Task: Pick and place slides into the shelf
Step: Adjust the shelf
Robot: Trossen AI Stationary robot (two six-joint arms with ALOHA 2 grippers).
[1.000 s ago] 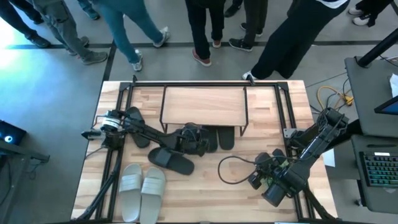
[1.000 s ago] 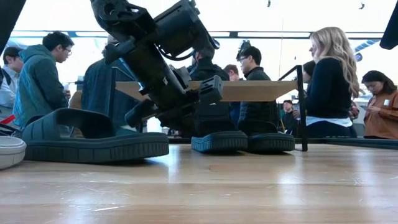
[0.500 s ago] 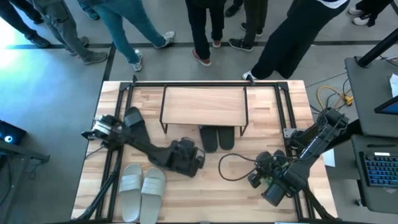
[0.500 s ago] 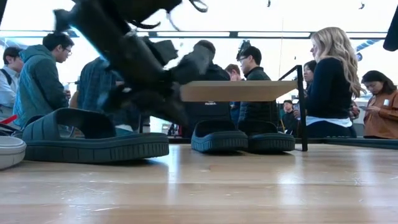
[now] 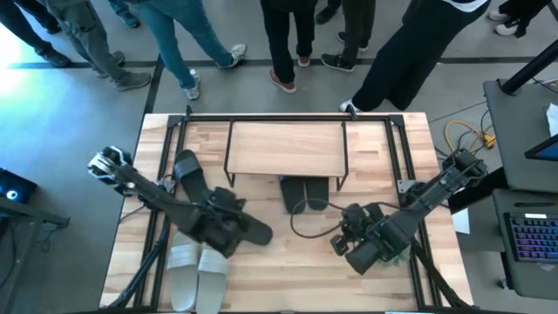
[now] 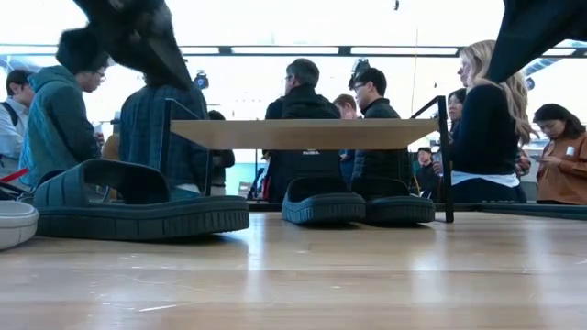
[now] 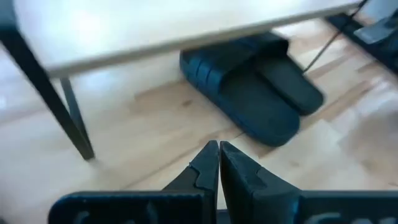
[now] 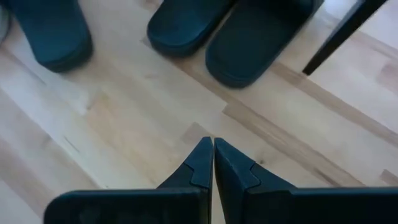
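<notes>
Slides (image 5: 305, 194), two black ones, sit side by side under the shelf (image 5: 285, 146), heels poking out past its front edge. A third black slide (image 5: 247, 228) lies loose on the desk (image 5: 375, 148) in front of the shelf's left end, a fourth (image 5: 188, 169) beside its left leg, and the pale pair (image 5: 197, 267) rests near the front edge. I judge them light, springy foam, slightly grippy; the wide strap arch looks like the best hold. My left claw (image 7: 219, 163) hangs pinched tight and empty over the loose black slide, facing the shelf. My right claw (image 8: 213, 163) is likewise closed on nothing, near the tucked pair. Thin black shelf legs and a loose cable (image 5: 307, 228) hanging from my right arm could snag me; people (image 6: 491, 119) stand beyond.
</notes>
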